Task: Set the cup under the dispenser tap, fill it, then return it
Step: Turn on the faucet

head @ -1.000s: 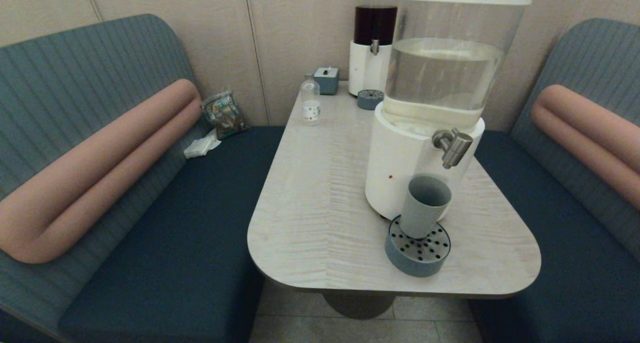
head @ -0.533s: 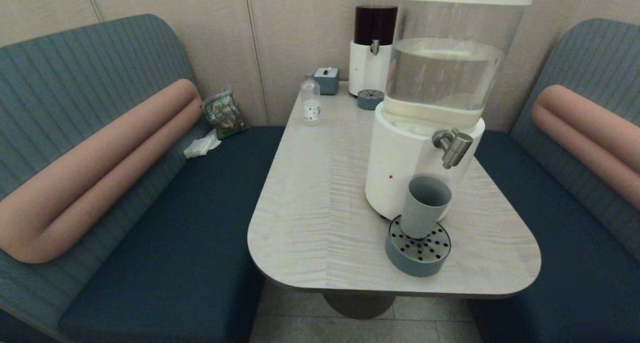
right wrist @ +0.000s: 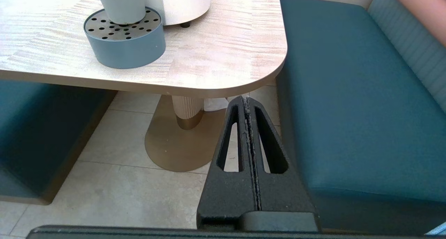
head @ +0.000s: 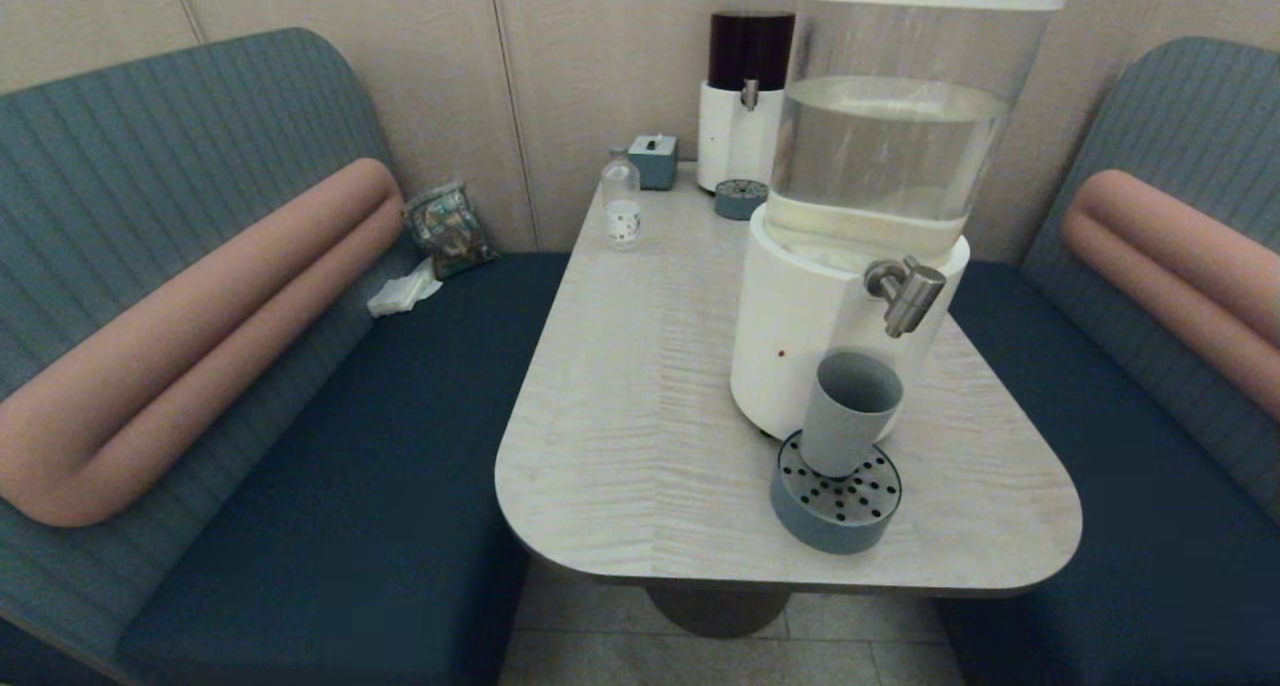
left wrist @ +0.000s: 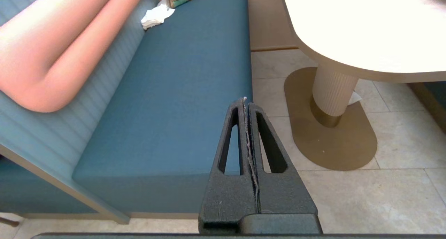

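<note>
Head view: small grey-blue tapered plastic cup upright on the round blue drip tray with perforated steel top, near the front right corner of the pale wood-grain counter, just in front of the white base of the large clear-tank dispenser. Short brushed-steel dispenser tap above and a little to the right of the cup mouth, so nozzle and opening look close to lined up but perhaps not centred; hard to tell from this angle. No arm in sight here. Well behind, near the wall: smaller dispenser of dark liquid, small clear bottle with white label, small blue box. Left wrist view: left gripper clenched on nothing, fingers pressed together, hanging low over the edge of the blue bench seat beside the counter pedestal, parked. Right wrist view: right gripper likewise closed and empty, below counter height, between the counter's rounded corner and the right-hand bench; drip tray and the lower part of the cup visible above and ahead. Step in hand, by judgement: bring the nearer right gripper up, spread it first, then approach the cup from the open front-right side at mid-height, clear of the tap overhead and the tray rim below. Best done slowly, with a light squeeze, cup kept upright, and mouth centred under the nozzle before any flow; likely slips are tipping the light tumbler or knocking the spigot.
</note>
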